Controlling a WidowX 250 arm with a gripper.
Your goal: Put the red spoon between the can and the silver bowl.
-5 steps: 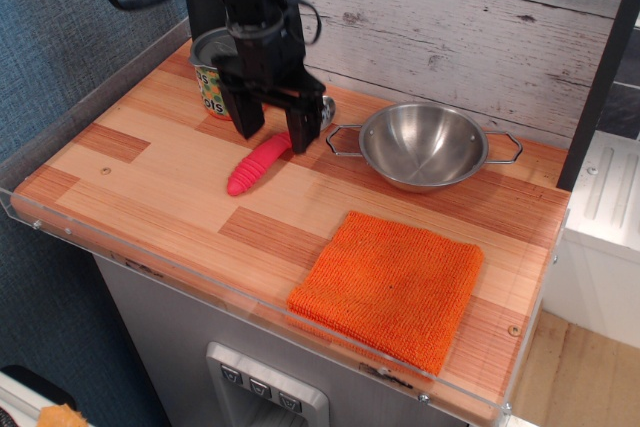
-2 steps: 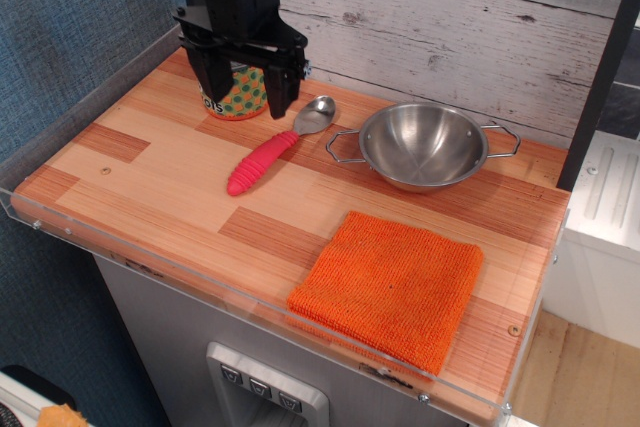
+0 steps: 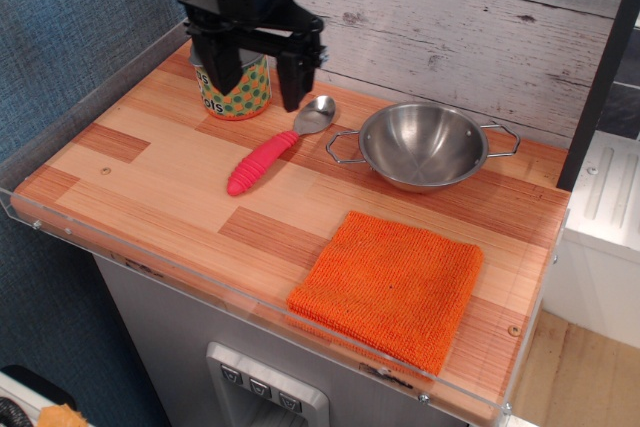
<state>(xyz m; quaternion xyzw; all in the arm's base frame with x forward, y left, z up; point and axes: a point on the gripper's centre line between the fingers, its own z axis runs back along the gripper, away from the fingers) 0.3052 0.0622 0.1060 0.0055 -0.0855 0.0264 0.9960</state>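
The red spoon point(image 3: 270, 151) lies flat on the wooden table, its silver head point(image 3: 318, 112) pointing to the back right and its ribbed pinkish-red handle to the front left. It lies between the can point(image 3: 238, 93), at the back left, and the silver bowl point(image 3: 424, 145), to the right. My gripper point(image 3: 257, 89) hangs above the can and the spoon's head, jaws open and empty. Its left finger point(image 3: 222, 72) covers part of the can; its right finger point(image 3: 293, 82) ends just above and left of the spoon head.
An orange cloth point(image 3: 390, 285) lies at the front right of the table. A clear plastic rim point(image 3: 250, 309) runs along the table's front and right edges. A grey plank wall point(image 3: 450, 27) stands behind.
My gripper has let go of the spoon and risen up and back from it, ending over the can. The spoon and the bowl stay where they were.
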